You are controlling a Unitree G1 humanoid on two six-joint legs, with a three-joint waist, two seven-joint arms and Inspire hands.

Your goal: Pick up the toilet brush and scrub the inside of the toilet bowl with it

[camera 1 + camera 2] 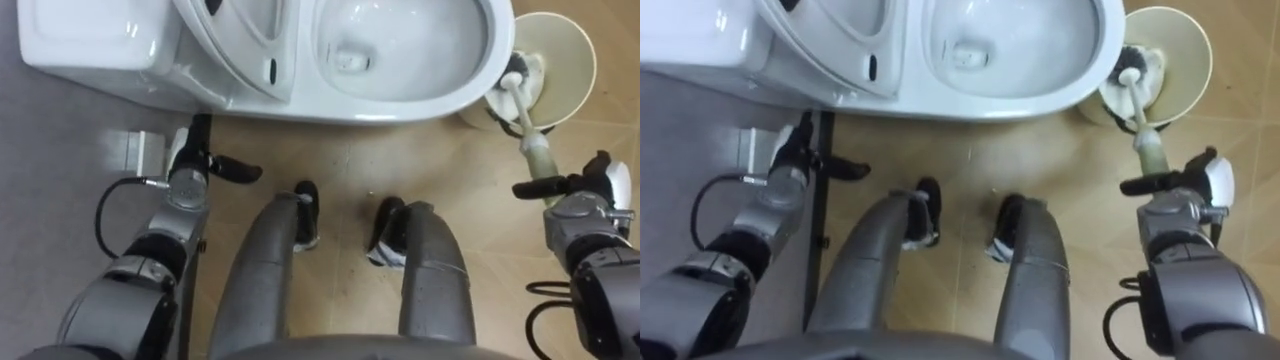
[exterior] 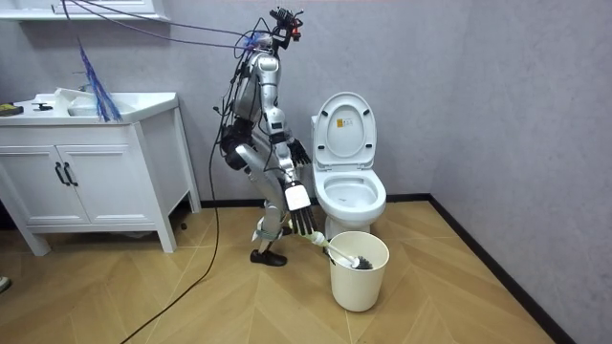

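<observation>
With the brush (image 1: 537, 150) head-down in the bucket (image 1: 570, 45) at upper right, its handle apparently clasped by the right hand (image 1: 580, 210), and the left hand (image 1: 188, 180) slack-fingered at left, scrubbing the toilet (image 1: 400, 95) seemingly remains undone.

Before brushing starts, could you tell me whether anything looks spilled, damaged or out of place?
Nothing stands out. The toilet looks intact, lid up; the toilet brush, in the right hand, has its head in the white bucket; the left hand hangs open by the tank; the floor looks dry.
</observation>
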